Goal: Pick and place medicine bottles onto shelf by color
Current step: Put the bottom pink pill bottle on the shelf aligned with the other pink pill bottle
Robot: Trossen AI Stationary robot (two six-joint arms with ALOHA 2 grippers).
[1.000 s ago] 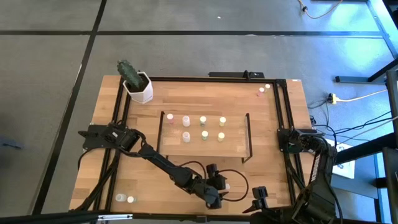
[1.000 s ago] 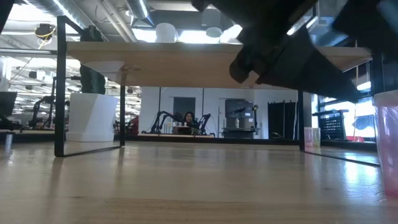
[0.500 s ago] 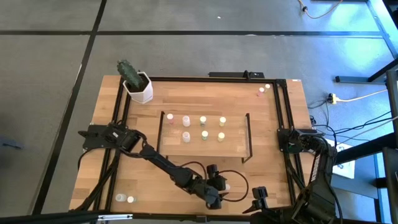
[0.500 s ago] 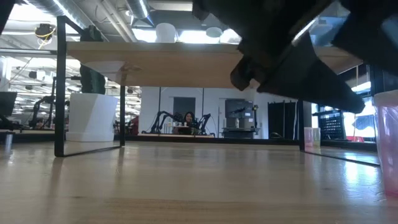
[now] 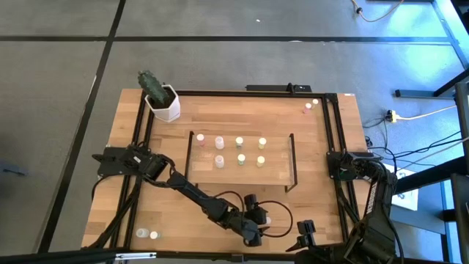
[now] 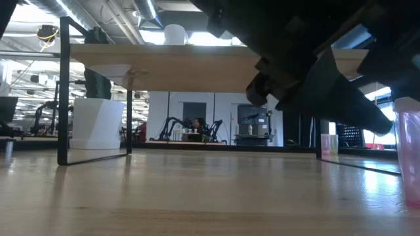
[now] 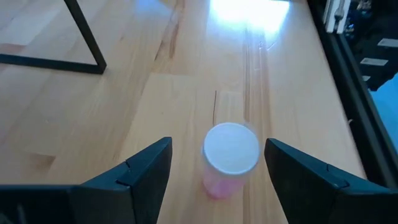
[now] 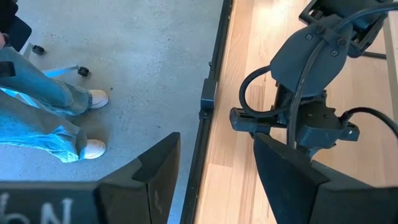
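A pink medicine bottle (image 7: 230,152) with a white cap stands upright on the table near its front edge (image 5: 268,220). My left gripper (image 7: 218,143) is open, with one finger on each side of the bottle and touching neither side. It shows in the high view (image 5: 256,222) and dark in the low view (image 6: 315,78). The shelf (image 5: 242,172) at mid-table carries pink, pale green and yellow bottles (image 5: 239,142) standing on its board. My right gripper (image 8: 214,155) hangs open and empty over the table's near right corner (image 5: 304,233).
A white pot with a cactus (image 5: 163,103) stands at the far left corner. Two bottles (image 5: 311,105) stand at the far right, two more (image 5: 147,234) at the near left. A person's legs (image 8: 43,106) show on the floor beyond the near edge.
My left gripper has sunk a little toward the pink bottle, still open and without turning. The bottle has stayed where it was.
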